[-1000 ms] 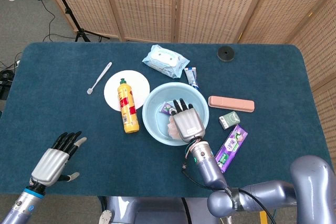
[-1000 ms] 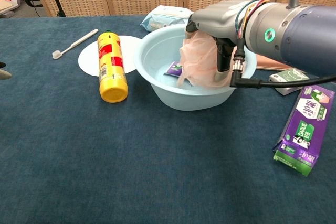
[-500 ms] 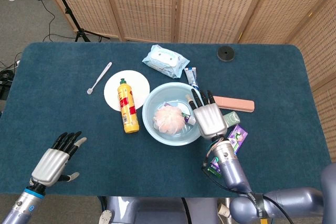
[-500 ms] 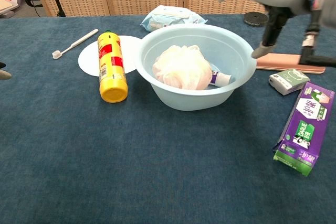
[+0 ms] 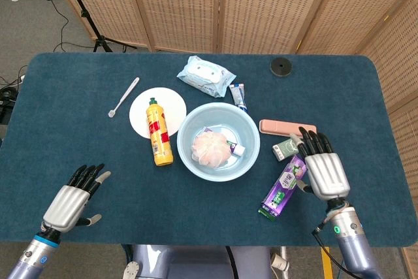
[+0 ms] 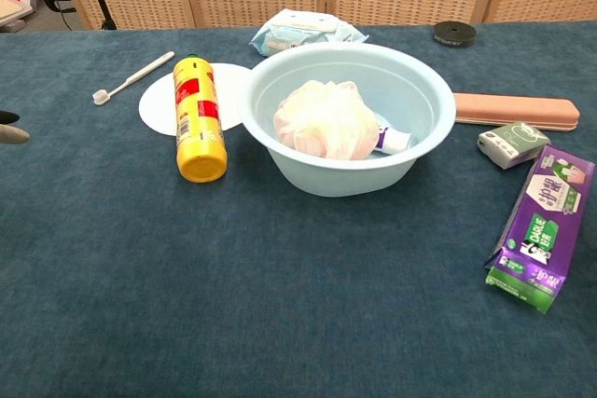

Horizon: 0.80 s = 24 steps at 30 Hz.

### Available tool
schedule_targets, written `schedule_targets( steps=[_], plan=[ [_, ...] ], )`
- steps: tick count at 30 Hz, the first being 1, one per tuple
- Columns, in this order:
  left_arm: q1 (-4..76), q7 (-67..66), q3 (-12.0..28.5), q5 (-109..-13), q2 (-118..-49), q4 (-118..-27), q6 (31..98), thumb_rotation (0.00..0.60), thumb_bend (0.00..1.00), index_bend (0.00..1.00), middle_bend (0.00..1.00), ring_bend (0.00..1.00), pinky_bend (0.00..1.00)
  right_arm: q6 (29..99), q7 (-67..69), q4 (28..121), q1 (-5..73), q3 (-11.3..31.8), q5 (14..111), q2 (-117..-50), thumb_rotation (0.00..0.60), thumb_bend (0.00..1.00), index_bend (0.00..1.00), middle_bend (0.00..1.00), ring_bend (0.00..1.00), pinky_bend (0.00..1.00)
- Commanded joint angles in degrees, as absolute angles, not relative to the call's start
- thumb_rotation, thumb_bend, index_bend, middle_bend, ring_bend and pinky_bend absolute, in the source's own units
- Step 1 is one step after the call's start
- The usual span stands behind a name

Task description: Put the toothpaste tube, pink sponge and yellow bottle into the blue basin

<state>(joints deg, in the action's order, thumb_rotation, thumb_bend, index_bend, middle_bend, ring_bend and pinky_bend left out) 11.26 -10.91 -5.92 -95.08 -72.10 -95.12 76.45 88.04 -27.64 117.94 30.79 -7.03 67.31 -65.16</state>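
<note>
Basin [image 5: 248,155] sitting at frame centre in the head view, the sponge [image 5: 210,147] and the toothpaste tube [image 5: 230,144] lying inside it, tube just right of the sponge and touching it. Bottle [image 5: 157,140] lying on its side just left of the basin, outside it, cap end resting on the white plate [image 5: 140,107]. Left hand [image 5: 70,200] hovering at lower left, fingers spread, holding nothing. Right hand [image 5: 322,167] hovering at lower right, fingers straight and apart, holding nothing, just right of the purple box [image 5: 283,186]. Toothbrush [image 5: 123,97] lying upper left of the plate. Wipes pack [image 5: 206,76] sitting above the basin. Pink case [image 5: 287,129] lying right of the basin.
</note>
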Motion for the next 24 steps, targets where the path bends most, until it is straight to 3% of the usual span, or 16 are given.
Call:
schedule_targets(
  steps=[1, 10, 21, 24],
  plan=[
    [11.2, -11.2, -5.9, -95.0, -72.4, -94.9, 76.3, 0.558, 0.05, 0.08, 0.00, 0.00, 0.00, 90.8, -20.0, 113.1, 23.4, -12.2, 74.9, -63.0, 0.600, 0.13, 0.08, 0.00, 0.00, 0.06],
    [12.4, -12.0, -5.6, -94.6, -72.5, -95.6, 74.3, 0.557, 0.08, 0.06, 0.00, 0.00, 0.00, 91.8, -10.0, 104.2, 15.9, -12.4, 80.0, -64.2, 0.600, 0.13, 0.08, 0.00, 0.00, 0.06],
    [16.2, -16.4, -3.3, -91.6, -68.2, -101.7, 69.1, 0.556, 0.32, 0.00, 0.00, 0.00, 0.00, 89.4, -6.1, 101.9, 13.2, -9.3, 81.9, -63.4, 0.600, 0.13, 0.08, 0.00, 0.00, 0.06],
    [18.5, -18.4, -1.6, -89.6, -65.8, -103.5, 66.3, 0.556, 0.34, 0.00, 0.00, 0.00, 0.00, 88.7, -6.0, 102.0, 12.7, -8.6, 82.3, -63.2, 0.600, 0.13, 0.08, 0.00, 0.00, 0.06]
  ],
)
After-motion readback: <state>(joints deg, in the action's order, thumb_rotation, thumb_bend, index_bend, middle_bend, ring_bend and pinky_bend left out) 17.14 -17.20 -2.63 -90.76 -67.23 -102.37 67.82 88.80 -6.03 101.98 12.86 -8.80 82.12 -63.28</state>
